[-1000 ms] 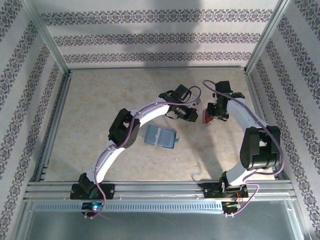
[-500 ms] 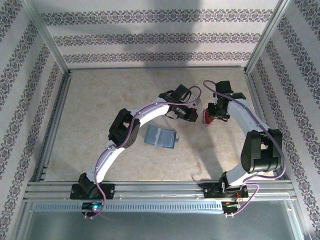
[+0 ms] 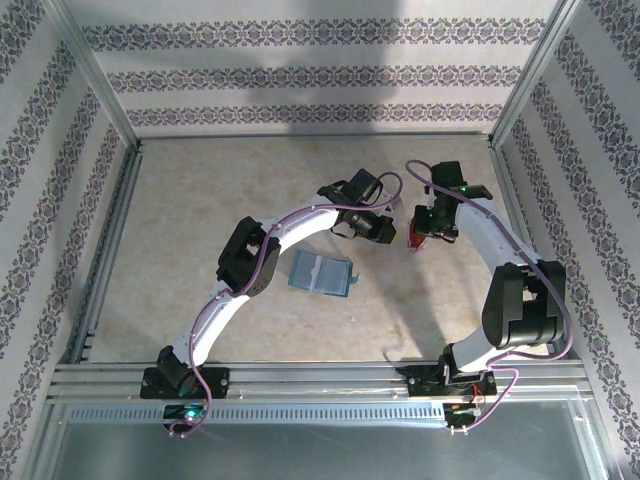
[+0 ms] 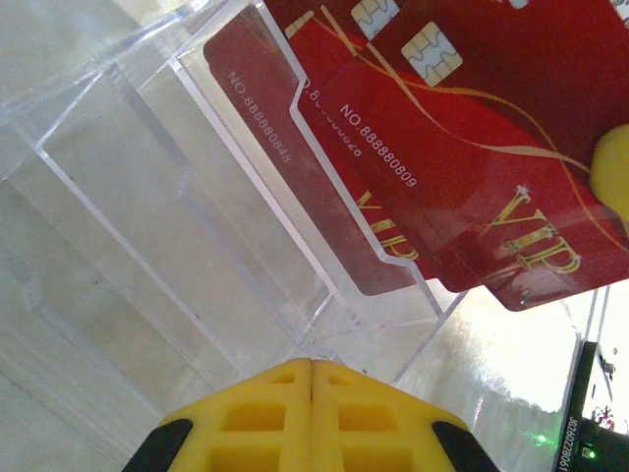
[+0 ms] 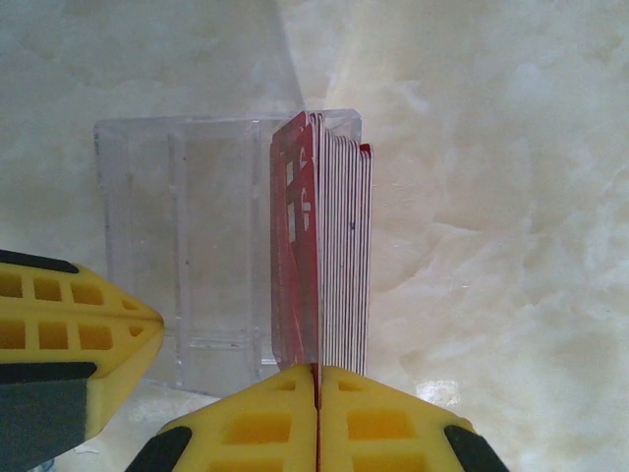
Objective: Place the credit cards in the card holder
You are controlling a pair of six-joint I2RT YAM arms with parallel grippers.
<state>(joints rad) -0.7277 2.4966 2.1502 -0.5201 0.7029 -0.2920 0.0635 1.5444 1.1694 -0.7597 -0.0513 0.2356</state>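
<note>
My right claw [image 5: 316, 372] clamps one red card among the credit cards [image 5: 344, 246] standing in a clear rack [image 5: 177, 246]; my left claw [image 4: 313, 364], fingers pressed together, sits at the rack's edge. The teal card holder [image 3: 322, 273] lies open on the tabletop [image 3: 200, 200], centre frame.

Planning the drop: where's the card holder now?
In the top view the card holder lies open on the table between the arms, near-side of the left forearm.
</note>
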